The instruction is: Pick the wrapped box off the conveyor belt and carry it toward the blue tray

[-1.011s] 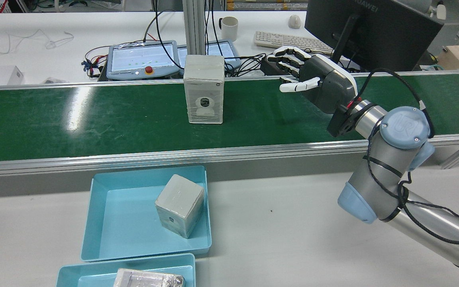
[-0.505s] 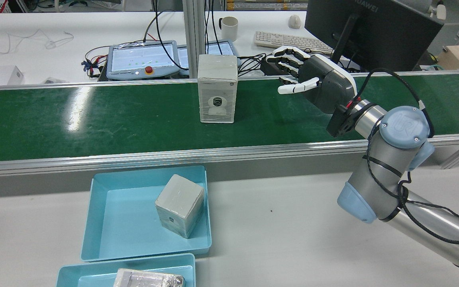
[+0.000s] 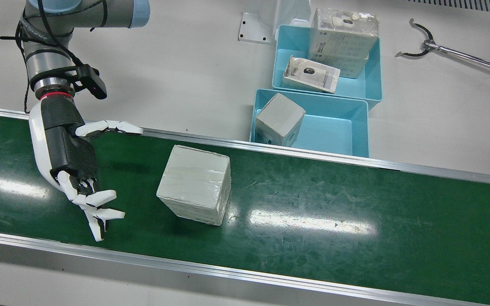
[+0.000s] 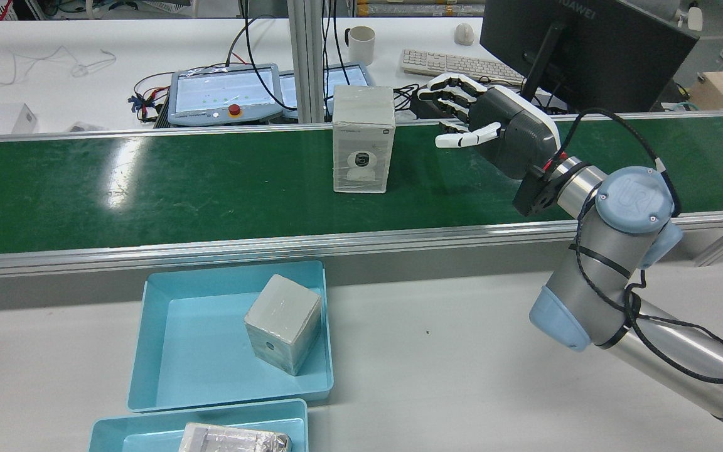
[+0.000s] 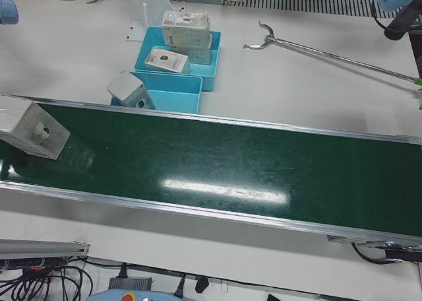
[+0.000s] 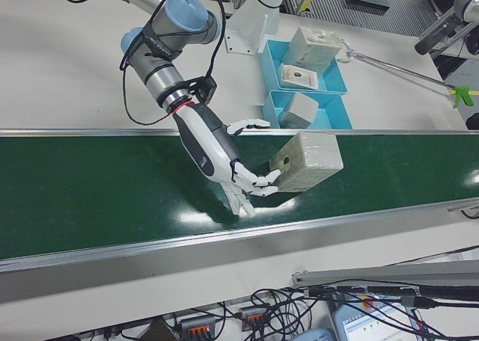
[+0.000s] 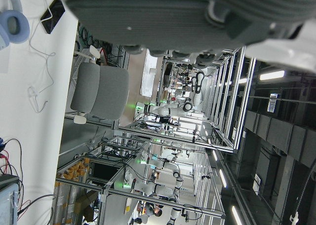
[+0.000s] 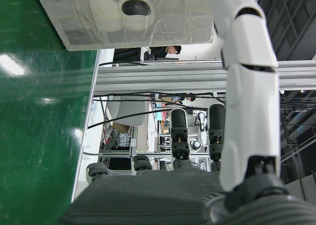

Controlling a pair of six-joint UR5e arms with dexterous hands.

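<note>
A wrapped box [image 3: 194, 190] stands upright on the green conveyor belt [image 3: 334, 204], with a camera picture on the side seen in the rear view [image 4: 363, 138]. My right hand [image 3: 75, 165] hovers over the belt beside it, open, fingers spread and palm turned to the box, with a clear gap between them [image 4: 493, 129]. The right hand view has the box [image 8: 123, 15] just beyond a fingertip. The blue tray [image 4: 198, 364] lies on the table before the belt and holds another wrapped box [image 4: 283, 333]. Of my left hand only a blurred part shows, in its own camera's view.
A second blue tray [image 3: 370, 80] with more wrapped boxes sits behind the first. A long reacher tool [image 3: 453, 53] lies on the white table. Beyond the belt are teach pendants [image 4: 223, 91], a keyboard [image 4: 455, 63], a mug [image 4: 360, 44] and a monitor [image 4: 587, 50].
The box has ridden the belt to the right in the rear view, closing on my right hand. The hand has barely moved and stays open.
</note>
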